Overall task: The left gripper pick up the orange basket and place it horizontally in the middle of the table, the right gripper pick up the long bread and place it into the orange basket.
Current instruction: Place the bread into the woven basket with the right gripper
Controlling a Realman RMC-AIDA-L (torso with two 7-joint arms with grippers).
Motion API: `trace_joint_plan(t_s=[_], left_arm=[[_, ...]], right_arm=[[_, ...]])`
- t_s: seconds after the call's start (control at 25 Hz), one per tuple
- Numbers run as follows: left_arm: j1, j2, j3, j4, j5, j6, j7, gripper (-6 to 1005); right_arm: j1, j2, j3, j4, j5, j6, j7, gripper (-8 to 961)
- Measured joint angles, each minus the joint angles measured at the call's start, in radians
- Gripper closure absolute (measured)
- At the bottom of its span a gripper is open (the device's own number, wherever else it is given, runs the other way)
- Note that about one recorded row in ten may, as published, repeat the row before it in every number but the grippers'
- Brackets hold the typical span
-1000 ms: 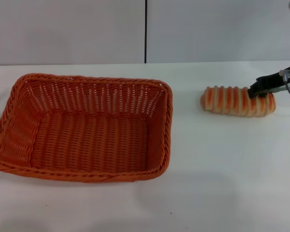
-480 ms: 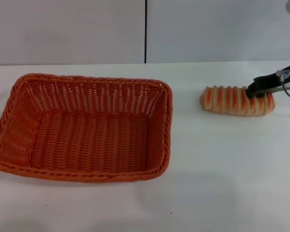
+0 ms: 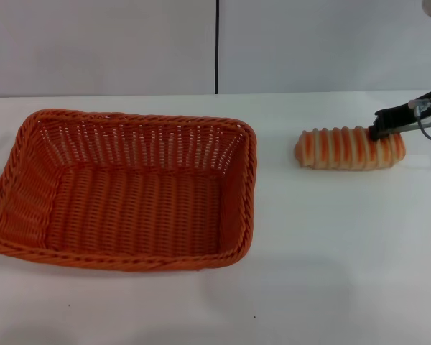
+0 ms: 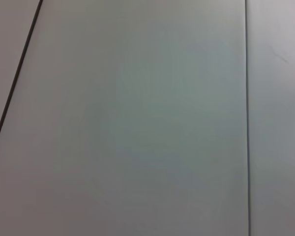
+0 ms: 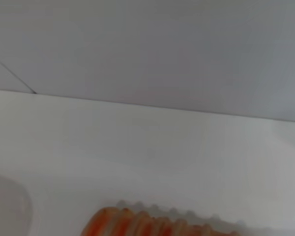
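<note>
White table (image 3: 330, 244): orange basket (image 3: 129, 190) set w/ long side across; right gripper (image 3: 383, 133) clamps long bread (image 3: 345, 148) (far right end). Next: lift, carry to basket.

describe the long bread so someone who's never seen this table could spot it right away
On the white table, start at the big orange basket on the robot's left and look across to its right side. There the long bread lies crosswise, with the black right gripper at its far right end. It is the only small ridged loaf, striped cream and orange-brown, far smaller than the woven basket.
</note>
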Motion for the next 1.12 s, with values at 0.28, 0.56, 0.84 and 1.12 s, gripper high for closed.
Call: trace_joint_plan(t_s=[0.28,0.56,0.84,1.12], left_arm=[[-0.001,0.000,0.000,0.000,0.000,0.000,0.000,188],[-0.004,0.000,0.004,0.000,0.000,-0.001,0.001,188],[-0.005,-0.001,0.006,-0.002,0.000,-0.001,0.007,188],[0.002,-0.003,0.006,-0.002,0.003,0.003,0.009,188]], right_arm=[[-0.002,0.006,-0.002,-0.049,-0.002,-0.024,0.000,952],[-0.005,0.016,-0.006,-0.191,-0.026,-0.121,0.009,951],[0.003,0.025,-0.058,-0.372,-0.083,-0.228,0.054,949],[0.031,0.025,-0.079,-0.504,-0.092,-0.313,0.064,947]])
